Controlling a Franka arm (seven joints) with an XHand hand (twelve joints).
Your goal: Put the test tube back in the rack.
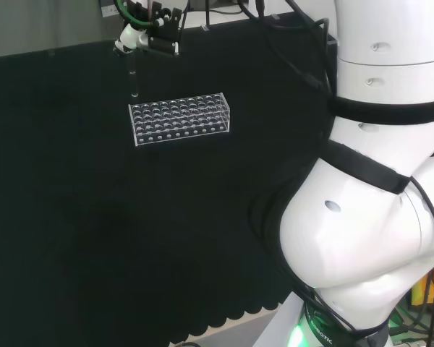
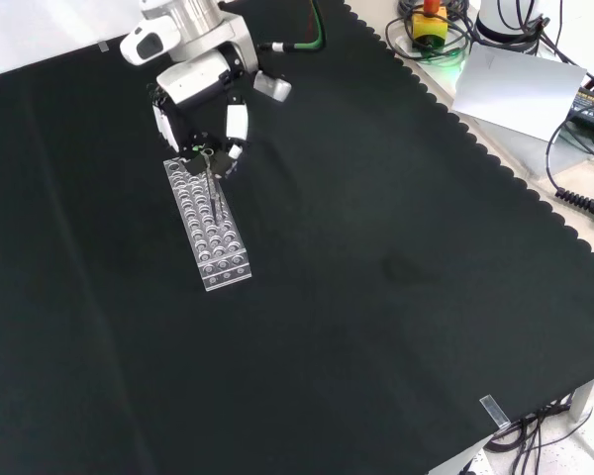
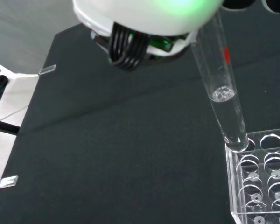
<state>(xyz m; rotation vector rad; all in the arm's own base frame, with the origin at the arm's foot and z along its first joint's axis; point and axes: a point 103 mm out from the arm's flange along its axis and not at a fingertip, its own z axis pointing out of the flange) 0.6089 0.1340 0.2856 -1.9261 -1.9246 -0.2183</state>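
Tube poised over a corner hole of the rack

Test tube (image 3: 222, 88) hangs tilted below the hand (image 2: 200, 94), whose curled fingers pinch its upper end. The tip sits at a corner hole of the clear rack (image 2: 210, 227), just beneath the hand. A little clear liquid fills the tube's lower part. The rack's other holes look empty on the black surface (image 2: 376, 297).

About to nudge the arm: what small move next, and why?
Probably lower the hand slowly. The wrist view shows the test tube, with clear liquid inside, with its bottom at a corner hole of the rack, tilted and not yet seated.
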